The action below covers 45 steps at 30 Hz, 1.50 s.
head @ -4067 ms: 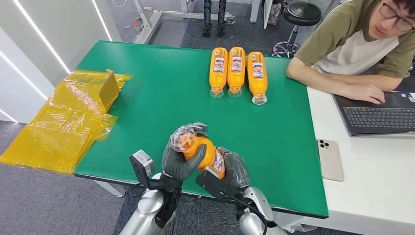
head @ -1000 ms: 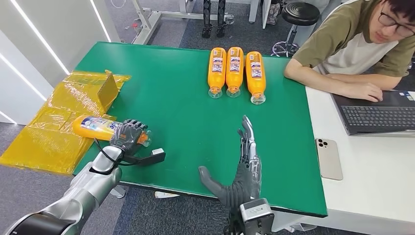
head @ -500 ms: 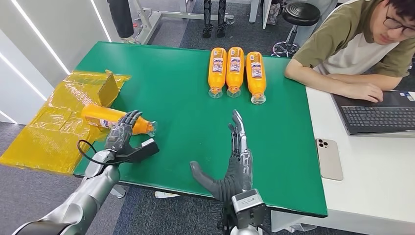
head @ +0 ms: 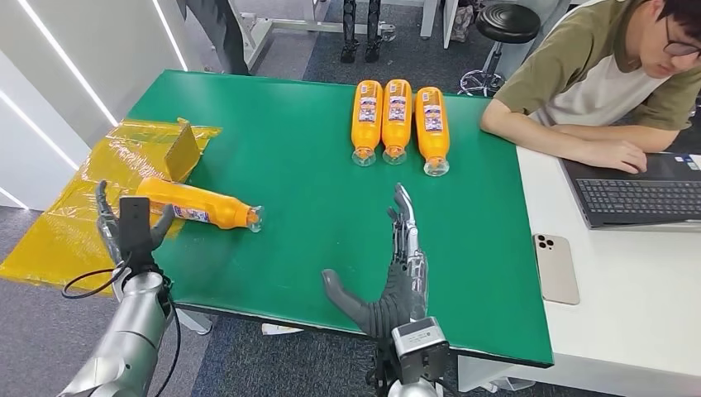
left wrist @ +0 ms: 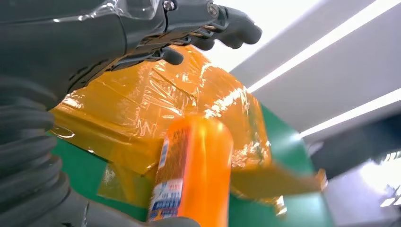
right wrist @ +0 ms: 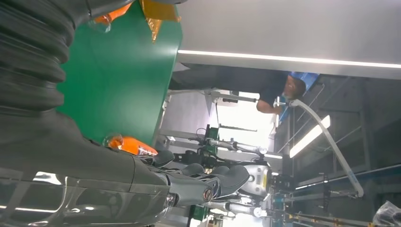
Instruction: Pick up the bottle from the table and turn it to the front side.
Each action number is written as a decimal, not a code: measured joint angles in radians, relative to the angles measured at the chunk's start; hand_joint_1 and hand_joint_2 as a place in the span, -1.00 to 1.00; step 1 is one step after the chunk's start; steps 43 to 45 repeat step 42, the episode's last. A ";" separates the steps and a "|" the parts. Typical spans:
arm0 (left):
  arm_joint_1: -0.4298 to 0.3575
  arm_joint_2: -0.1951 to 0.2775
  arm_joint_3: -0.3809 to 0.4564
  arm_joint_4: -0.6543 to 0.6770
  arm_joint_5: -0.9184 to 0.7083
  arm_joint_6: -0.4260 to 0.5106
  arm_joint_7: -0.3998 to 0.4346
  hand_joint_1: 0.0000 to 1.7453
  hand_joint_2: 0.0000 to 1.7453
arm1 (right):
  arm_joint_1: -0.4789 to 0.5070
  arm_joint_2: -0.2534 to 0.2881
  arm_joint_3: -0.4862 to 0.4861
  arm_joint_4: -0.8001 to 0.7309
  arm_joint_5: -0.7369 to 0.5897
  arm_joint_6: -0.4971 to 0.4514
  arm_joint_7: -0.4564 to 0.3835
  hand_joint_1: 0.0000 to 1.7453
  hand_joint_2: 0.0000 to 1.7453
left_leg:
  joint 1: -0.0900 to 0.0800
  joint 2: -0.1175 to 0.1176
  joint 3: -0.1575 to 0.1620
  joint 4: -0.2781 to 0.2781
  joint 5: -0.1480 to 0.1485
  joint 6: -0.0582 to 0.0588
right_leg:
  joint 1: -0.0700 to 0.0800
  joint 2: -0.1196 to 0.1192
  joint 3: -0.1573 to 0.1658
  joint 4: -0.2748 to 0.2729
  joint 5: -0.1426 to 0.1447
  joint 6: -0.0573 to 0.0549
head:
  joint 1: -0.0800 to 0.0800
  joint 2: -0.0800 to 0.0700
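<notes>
two hands (head: 402, 281) (head: 130, 225) empty, fingers spread wide; left has let go and drawn back off the table edge. bottle (head: 197, 204) now lies on the green table (head: 314, 207) half on yellow film (head: 91, 223) (label partly up). three bottles (head: 399, 116) beyond await.

bottle (head: 198, 205): glossy plastic | table (head: 314, 165): matt green | wrap (head: 91, 207): crinkled (shiny) film
</notes>
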<state>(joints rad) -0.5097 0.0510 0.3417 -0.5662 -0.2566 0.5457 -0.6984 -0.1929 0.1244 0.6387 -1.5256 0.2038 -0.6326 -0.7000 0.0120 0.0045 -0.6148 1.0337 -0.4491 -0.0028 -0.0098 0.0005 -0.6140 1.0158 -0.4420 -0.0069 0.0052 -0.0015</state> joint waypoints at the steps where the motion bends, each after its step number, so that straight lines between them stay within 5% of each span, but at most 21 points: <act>1: 0.018 -0.012 -0.001 -0.067 0.074 0.001 -0.001 -1.00 1.00 | -0.001 0.000 0.001 0.002 -0.003 0.000 0.000 -1.00 1.00 | 0.000 0.000 0.000 0.000 0.000 0.000 | 0.000 0.000 0.000 0.000 0.000 0.000 | 0.000 0.000; 10: 0.167 -0.223 -0.112 -0.705 0.290 -0.062 -0.006 -1.00 1.00 | -0.014 0.008 0.010 0.029 0.006 0.007 0.000 -1.00 1.00 | -0.001 -0.003 -0.001 0.000 0.000 0.001 | -0.001 -0.004 0.001 -0.002 0.000 0.001 | 0.000 0.000; 16: 0.227 -0.327 -0.224 -0.830 0.341 -0.212 -0.005 -1.00 1.00 | -0.010 0.011 0.002 0.036 0.034 0.029 0.000 -1.00 1.00 | -0.001 -0.003 -0.001 0.001 -0.001 0.001 | -0.001 -0.004 0.001 -0.002 0.000 0.001 | 0.000 0.000; 30: 0.281 -0.321 -0.527 -0.945 0.235 -0.235 -0.005 -1.00 1.00 | 0.029 0.008 -0.021 0.038 0.035 0.015 0.000 -1.00 1.00 | 0.000 -0.002 -0.001 0.000 -0.001 0.001 | 0.000 -0.002 0.000 -0.002 0.000 0.001 | 0.000 0.000; 45: 0.337 -0.307 -0.571 -0.994 0.233 -0.248 -0.005 -1.00 1.00 | 0.057 0.004 -0.043 0.027 0.051 0.008 0.009 -1.00 1.00 | 0.000 -0.001 -0.001 0.000 -0.002 0.001 | 0.000 -0.001 0.000 -0.002 0.000 0.001 | 0.000 0.000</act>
